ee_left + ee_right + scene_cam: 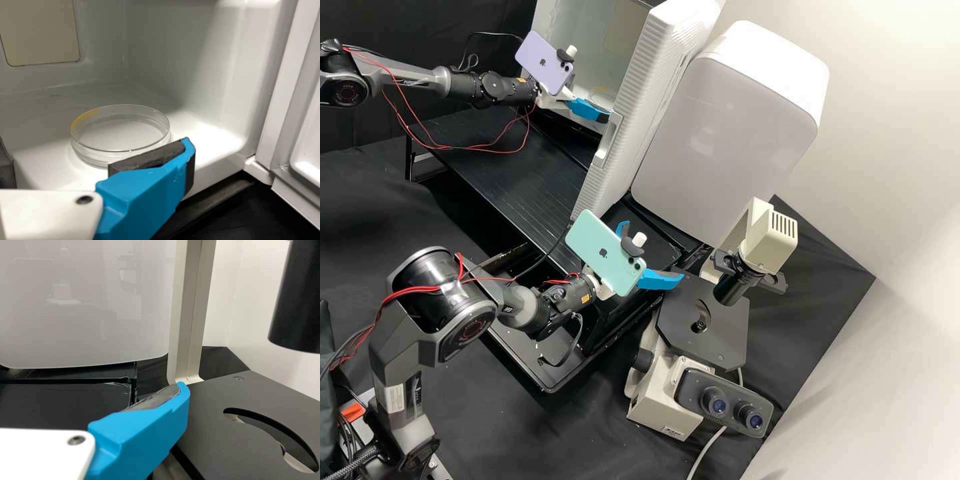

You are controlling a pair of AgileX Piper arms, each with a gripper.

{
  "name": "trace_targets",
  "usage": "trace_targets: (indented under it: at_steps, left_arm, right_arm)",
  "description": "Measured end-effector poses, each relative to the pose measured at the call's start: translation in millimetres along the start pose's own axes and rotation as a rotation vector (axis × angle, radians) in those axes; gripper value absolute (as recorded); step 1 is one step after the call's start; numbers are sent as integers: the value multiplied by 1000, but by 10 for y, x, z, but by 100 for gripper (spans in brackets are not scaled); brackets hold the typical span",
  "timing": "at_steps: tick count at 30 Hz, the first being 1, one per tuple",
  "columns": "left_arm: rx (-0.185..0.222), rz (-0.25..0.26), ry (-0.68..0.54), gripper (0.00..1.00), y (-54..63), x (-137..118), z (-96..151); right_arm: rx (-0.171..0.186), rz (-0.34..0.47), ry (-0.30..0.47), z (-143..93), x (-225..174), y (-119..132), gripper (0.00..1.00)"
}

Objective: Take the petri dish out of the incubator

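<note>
1. Blue fingers (150, 195) of the left gripper (595, 113) sit at the open mouth of the incubator (583, 40), low over its floor. One finger shows in full. A dark sliver at the far edge of the left wrist view looks like the other pad, so I judge the jaws wide apart. Nothing is in them.
2. Petri dish (120, 134): lies flat on the incubator's white floor, just beyond the fingertip and not touched. It is clear-walled, round and shallow, with a yellowish tint along one arc of the rim.
3. Handling, my judgement: very light, stiff and thin-walled, so likely brittle under a hard squeeze. The sides are slick and so is the floor under it, so a nudge would probably skate it backward (a loose lid is possible, I cannot tell).
4. Where to hold: across the full width, pads low on the side wall at opposite points. Squeeze gently and keep the dish level on the way out.
5. Door (640, 100): swung open to the right of the opening and near the arm's exit path.
6. Right gripper (661, 279): at the edge of the microscope stage (703, 320), well apart from the dish. It is wide open, and nothing is seen in it.
</note>
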Motion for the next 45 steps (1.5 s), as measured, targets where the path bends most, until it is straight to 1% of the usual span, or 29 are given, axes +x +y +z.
trace_targets:
  at_steps: [2, 4, 9, 14, 16, 17, 18, 21, 22, 29, 36, 45]
  left_arm:
    - [-8, 1, 3, 100, 13, 0, 1]
    - [1, 1, 4, 100, 17, 0, 1]
    - [3, -3, 7, 100, 13, 0, -2]
    - [-7, 3, 9, 100, 44, 4, 4]
    - [-4, -1, 14, 100, 22, 45, -1]
    - [-11, -1, 15, 100, 22, 59, -1]
    - [-1, -2, 16, 100, 12, 75, -2]
    - [-3, 5, 14, 100, 27, 93, 4]
    - [-12, 9, 12, 100, 24, 99, 5]
    - [-22, 38, -32, 100, -55, 158, 22]
    - [0, 49, -43, 100, -111, 184, 17]
    - [0, 52, -31, 100, -120, 191, 3]
  right_arm:
    - [0, 0, 0, 0, 0, 0, 100]
    - [0, 0, 0, 0, 0, 0, 100]
    - [0, 0, 0, 0, 0, 0, 100]
    - [0, 0, 0, 0, 0, 0, 100]
    - [0, 0, 0, 0, 0, 0, 100]
    - [0, 0, 0, 0, 0, 0, 100]
    - [0, 0, 0, 0, 0, 0, 100]
    - [0, 0, 0, 0, 0, 0, 100]
    - [0, 0, 0, 0, 0, 0, 100]
    - [0, 0, 0, 0, 0, 0, 100]
    - [0, 0, 0, 0, 0, 0, 100]
    - [0, 0, 0, 0, 0, 0, 100]
